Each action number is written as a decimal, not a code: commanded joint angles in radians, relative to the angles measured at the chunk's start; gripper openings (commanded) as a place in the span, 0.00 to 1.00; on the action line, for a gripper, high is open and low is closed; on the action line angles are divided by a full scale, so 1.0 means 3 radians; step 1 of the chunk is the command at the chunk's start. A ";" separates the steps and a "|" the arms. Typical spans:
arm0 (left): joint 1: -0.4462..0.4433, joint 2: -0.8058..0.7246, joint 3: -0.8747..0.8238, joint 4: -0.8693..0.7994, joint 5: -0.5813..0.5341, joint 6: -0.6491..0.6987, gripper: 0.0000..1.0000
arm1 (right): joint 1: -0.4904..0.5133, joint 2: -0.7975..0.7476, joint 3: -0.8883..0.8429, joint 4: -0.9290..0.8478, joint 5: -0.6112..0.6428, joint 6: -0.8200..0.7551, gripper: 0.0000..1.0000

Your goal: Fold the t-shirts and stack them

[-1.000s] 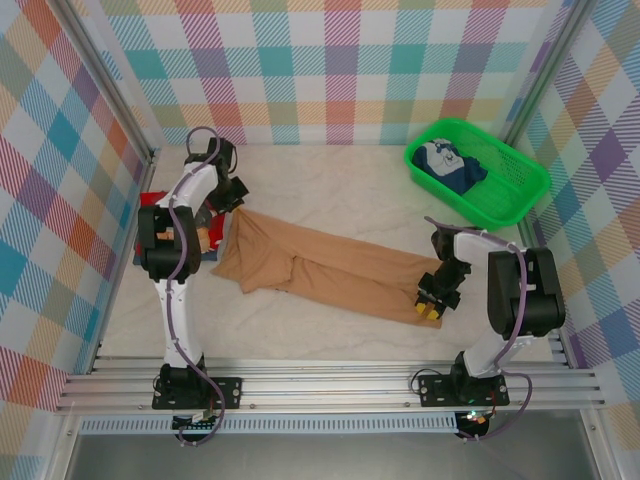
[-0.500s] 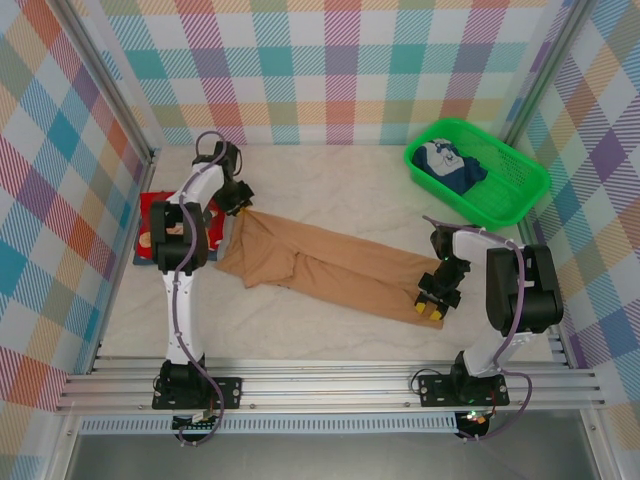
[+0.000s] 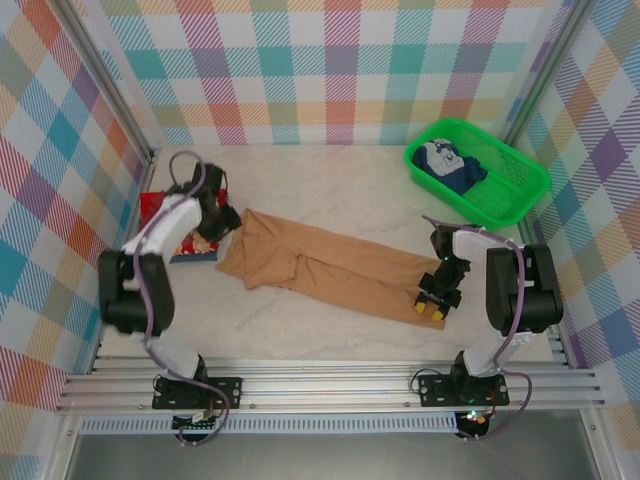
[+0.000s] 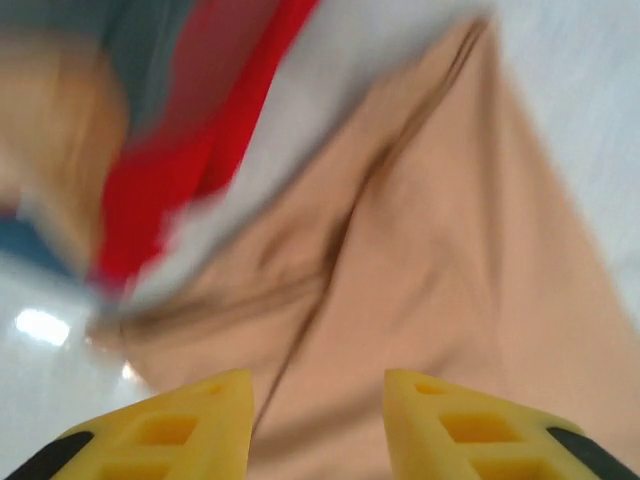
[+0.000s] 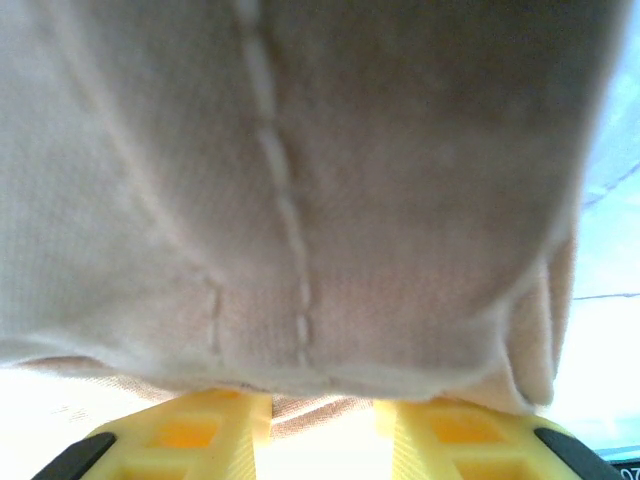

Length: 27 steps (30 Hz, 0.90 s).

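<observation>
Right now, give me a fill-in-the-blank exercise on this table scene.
The basket is ___.
The spread-out pair of trousers is ___.
The left-side shirt is ___.
The right gripper sits at the spread-out trousers' ___ end.
Missing words: green, tan, red, right.

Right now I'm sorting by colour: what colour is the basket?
Bright green basket, clearest from the top camera.
</observation>
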 commanded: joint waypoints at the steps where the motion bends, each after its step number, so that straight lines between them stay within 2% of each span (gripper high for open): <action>1: -0.0160 -0.0282 -0.0859 0.0563 0.0507 -0.0429 0.37 | -0.0016 0.0064 0.0035 0.0253 0.0248 -0.0045 0.35; 3: -0.0336 -0.0352 -0.1101 0.0703 0.0599 -0.0499 0.36 | -0.0019 0.0052 0.0068 0.0228 0.0269 -0.0057 0.36; 5: -0.0471 -0.0353 -0.1198 0.0698 0.0499 -0.0517 0.37 | -0.0021 0.0063 0.0093 0.0198 0.0315 -0.0062 0.36; 11: -0.0481 -0.0301 -0.1303 0.0863 0.0332 -0.0551 0.35 | -0.0026 0.0109 0.0115 0.0184 0.0328 -0.0071 0.36; 16: -0.0481 -0.0086 -0.1235 0.0848 0.0376 -0.0397 0.22 | -0.0029 0.0132 0.0074 0.0221 0.0336 -0.0078 0.37; 19: -0.0481 -0.0184 -0.1305 0.0855 0.0301 -0.0391 0.09 | -0.0030 0.0110 0.0056 0.0232 0.0334 -0.0070 0.36; 27: -0.0486 -0.0461 -0.1008 0.0338 0.0224 -0.0425 0.07 | -0.0031 0.0104 0.0043 0.0239 0.0324 -0.0061 0.36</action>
